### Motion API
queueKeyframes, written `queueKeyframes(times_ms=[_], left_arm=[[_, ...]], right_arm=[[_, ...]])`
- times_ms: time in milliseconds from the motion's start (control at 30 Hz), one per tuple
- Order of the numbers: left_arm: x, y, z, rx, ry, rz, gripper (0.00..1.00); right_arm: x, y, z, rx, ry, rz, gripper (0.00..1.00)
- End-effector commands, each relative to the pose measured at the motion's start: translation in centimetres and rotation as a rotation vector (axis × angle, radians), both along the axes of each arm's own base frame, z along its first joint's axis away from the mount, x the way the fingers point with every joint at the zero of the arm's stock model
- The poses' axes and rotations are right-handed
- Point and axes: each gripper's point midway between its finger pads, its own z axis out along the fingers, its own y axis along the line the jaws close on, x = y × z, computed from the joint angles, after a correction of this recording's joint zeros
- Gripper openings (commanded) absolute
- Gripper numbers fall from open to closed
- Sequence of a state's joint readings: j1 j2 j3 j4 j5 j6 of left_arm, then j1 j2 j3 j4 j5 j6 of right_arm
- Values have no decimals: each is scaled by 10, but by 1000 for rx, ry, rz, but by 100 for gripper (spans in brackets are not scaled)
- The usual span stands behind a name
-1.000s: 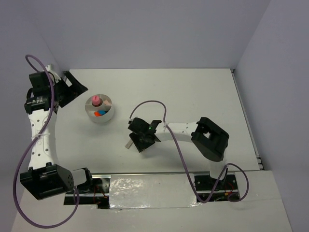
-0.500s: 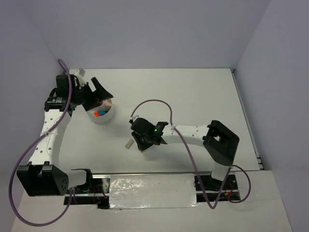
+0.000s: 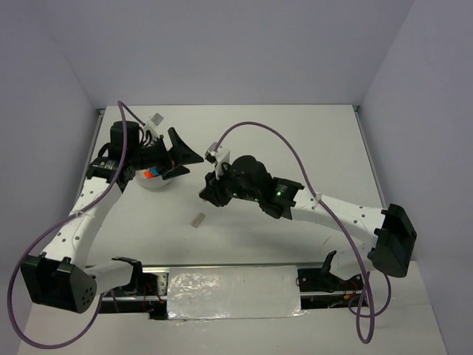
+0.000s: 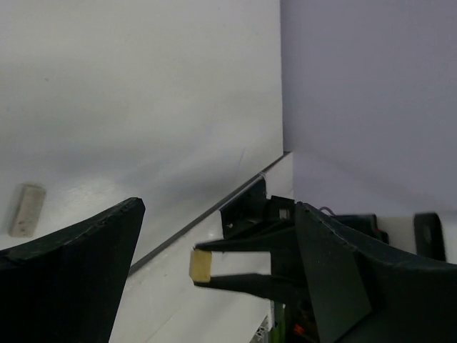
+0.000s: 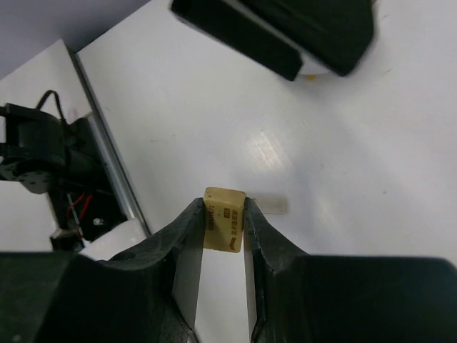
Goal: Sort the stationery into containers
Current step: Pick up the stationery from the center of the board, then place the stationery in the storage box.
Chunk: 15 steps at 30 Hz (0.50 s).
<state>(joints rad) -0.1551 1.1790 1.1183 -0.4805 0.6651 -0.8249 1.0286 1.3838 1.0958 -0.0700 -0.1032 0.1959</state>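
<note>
The bowl [image 3: 158,185], partly covered by the spread left end effector [image 3: 183,164], holds orange and blue pieces [image 3: 151,174]. The right end effector [image 5: 223,207] pinches a tan block [image 5: 224,223].

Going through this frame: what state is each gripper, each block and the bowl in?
left gripper: open, empty
right gripper: shut on the tan block
tan block: pinched between the fingers, clear of the table
grey block: lying loose on the table
white bowl: upright, partly hidden, orange and blue pieces inside
</note>
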Motion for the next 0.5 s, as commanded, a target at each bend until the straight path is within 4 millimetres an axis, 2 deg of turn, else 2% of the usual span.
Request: queueKeyframes(times_ms=[0, 67, 133, 233, 333, 467], left_arm=[[-10, -15, 32, -82, -74, -56, 99], [-12, -17, 36, -79, -82, -63, 97], [-14, -20, 38, -74, -94, -79, 91], [-18, -21, 28, -62, -72, -85, 79], [-23, -25, 18, -86, -52, -114, 76], [-27, -33, 22, -138, -65, -147, 77]], right_arm=[[17, -14, 20, 26, -124, 6, 18], [23, -21, 28, 31, -153, 1, 18], [24, -25, 34, 35, -175, 11, 18], [30, -31, 43, 48, -195, 0, 18], [30, -34, 54, 81, -206, 12, 18], [23, -28, 67, 111, -208, 59, 19]])
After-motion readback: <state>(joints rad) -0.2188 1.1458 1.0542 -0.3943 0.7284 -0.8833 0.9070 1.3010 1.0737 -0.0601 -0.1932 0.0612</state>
